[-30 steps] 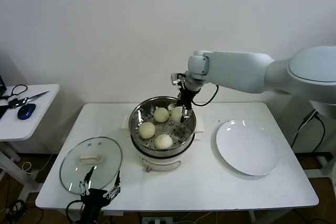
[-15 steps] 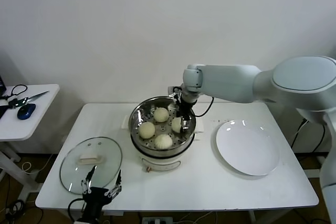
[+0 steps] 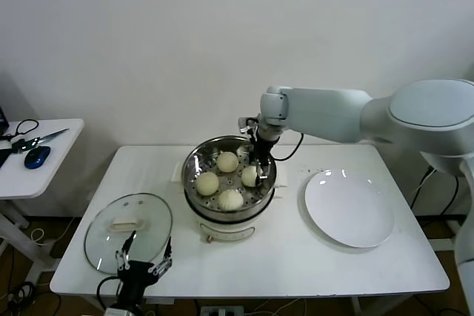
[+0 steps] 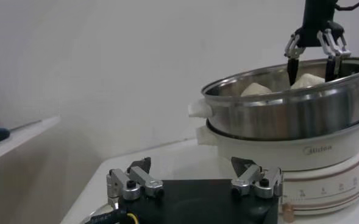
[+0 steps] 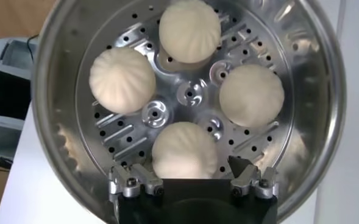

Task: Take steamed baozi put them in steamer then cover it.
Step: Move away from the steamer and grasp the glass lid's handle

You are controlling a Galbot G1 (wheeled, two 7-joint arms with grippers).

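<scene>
All four steamed baozi (image 5: 185, 150) are seen lying on the perforated tray of the steamer (image 3: 229, 175), the nearest one directly beneath the right gripper (image 5: 192, 180), whose fingers are spread apart to either side of it and have hold of nothing. The loading step is therefore judged complete, with the release of the last bun just made. The cover (image 3: 128, 229) is found flat on the table (image 3: 296, 257), well away from the right gripper on the far side of the steamer, and just in front of the left gripper (image 3: 142, 266), which is parked well above the table's near edge with its fingers open and empty. For the next move, the right gripper would need to be lifted clear of the pot, and the cover's oblong handle grasped, probably by the left gripper, then carried level over the rim
</scene>
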